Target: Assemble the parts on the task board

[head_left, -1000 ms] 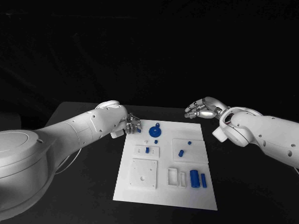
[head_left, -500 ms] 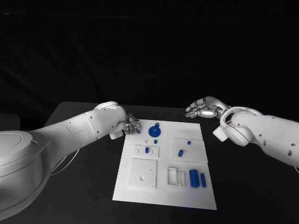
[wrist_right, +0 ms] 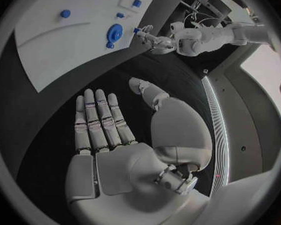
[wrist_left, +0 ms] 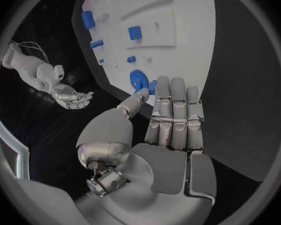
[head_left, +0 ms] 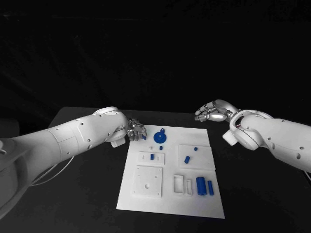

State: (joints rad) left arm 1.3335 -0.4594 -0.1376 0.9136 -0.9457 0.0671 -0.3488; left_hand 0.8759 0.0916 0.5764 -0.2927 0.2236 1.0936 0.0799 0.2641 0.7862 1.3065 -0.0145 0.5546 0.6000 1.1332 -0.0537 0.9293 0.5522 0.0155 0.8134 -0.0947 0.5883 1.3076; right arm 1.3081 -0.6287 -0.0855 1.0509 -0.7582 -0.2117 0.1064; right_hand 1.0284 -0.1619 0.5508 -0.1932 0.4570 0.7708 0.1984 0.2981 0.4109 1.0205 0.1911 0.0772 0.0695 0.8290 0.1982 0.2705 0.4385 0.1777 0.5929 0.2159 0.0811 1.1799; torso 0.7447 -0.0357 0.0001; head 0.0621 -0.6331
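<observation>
Just beside the left hand (head_left: 134, 129) lies the round blue part (head_left: 161, 136).

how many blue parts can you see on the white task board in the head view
7 small blue parts show on the white task board: a round disc by the far edge, a tiny dot, one peg on the left middle plate, two on the right one, and two bars near-right. More may be hidden.

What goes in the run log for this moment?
left hand: nearly closed, at task board far-left corner, near round blue part | right hand: open, off far-right corner | parts: small blue part in left fingers
</observation>
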